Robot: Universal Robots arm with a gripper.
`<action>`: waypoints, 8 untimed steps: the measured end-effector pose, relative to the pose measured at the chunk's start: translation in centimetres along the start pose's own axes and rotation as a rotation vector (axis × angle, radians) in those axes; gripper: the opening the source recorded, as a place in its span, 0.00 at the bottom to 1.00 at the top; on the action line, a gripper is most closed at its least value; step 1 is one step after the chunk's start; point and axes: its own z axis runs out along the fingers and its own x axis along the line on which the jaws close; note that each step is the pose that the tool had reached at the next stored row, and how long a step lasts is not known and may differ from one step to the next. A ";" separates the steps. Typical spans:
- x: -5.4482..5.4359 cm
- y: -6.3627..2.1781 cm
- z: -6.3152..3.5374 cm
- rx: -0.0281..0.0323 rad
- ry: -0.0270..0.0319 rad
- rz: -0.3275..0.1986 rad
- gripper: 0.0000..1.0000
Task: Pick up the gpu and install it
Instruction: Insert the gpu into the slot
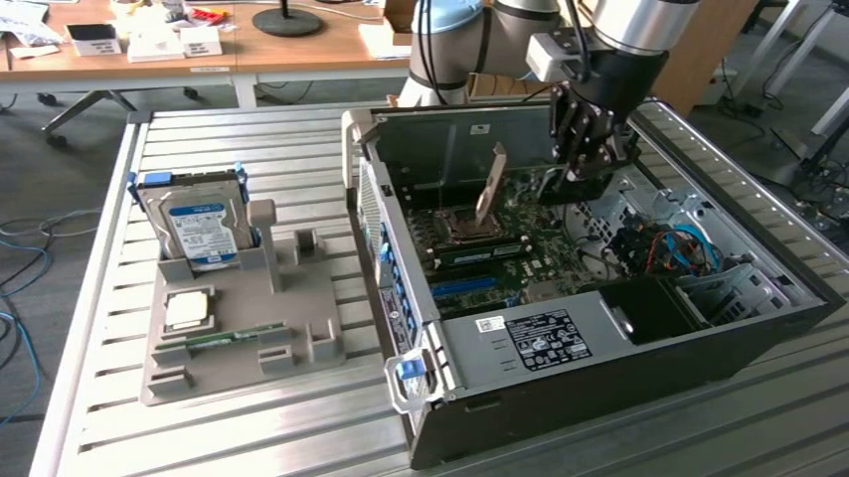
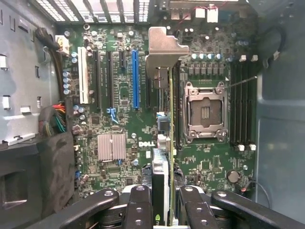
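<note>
The claw (image 2: 164, 206) is clamped on the gpu (image 2: 161, 171), holding it edge-on over the motherboard (image 2: 119, 143) inside the open computer case (image 1: 743, 338); thin green board, dark cooler block, silver end bracket (image 2: 164, 50) at its far end.

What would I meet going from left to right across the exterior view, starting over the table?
Hard drive → open processor socket → gripper holding the gpu → blue cables.
</note>
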 end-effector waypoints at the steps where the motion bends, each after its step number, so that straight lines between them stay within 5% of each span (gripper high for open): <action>1: 0.1 0.08 0.09 0.0011 -0.0003 -0.002 0.27; 8: 0.4 0.42 0.40 0.0067 -0.0002 -0.016 0.27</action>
